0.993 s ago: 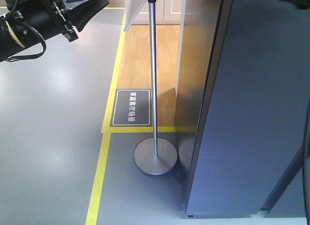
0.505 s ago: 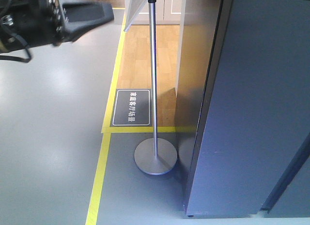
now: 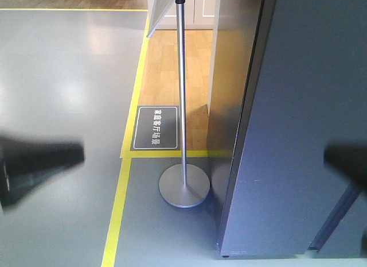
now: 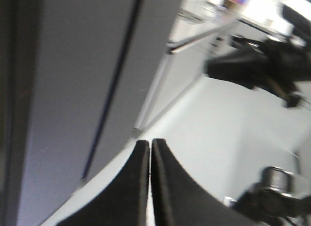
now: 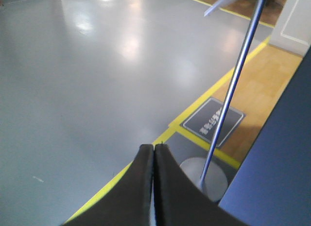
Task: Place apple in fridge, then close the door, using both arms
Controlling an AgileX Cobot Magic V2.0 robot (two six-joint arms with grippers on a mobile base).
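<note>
The fridge (image 3: 304,135) stands at the right with only its dark grey outside showing. Its door (image 4: 73,90) lies flush, with a thin dark seam and no white inside on view. The apple is out of view. My left gripper (image 3: 77,155) is a dark blur low on the left, over the grey floor. In the left wrist view its jaws (image 4: 149,143) are pressed together with nothing between them. My right gripper (image 3: 331,159) is a blur at the right edge, in front of the fridge. The right wrist view shows it (image 5: 154,147) shut and empty too.
A sign stand rises just left of the fridge, with a metal pole (image 3: 182,77) and a round base (image 3: 184,186). A dark floor plate (image 3: 155,127) lies by yellow tape lines (image 3: 117,209). Wooden flooring (image 3: 172,60) is behind. The right arm (image 4: 252,65) shows in the left wrist view.
The left arm has dropped from the upper left corner to the lower left. The right gripper has come into the exterior view at the right edge. Both are blurred by motion.
</note>
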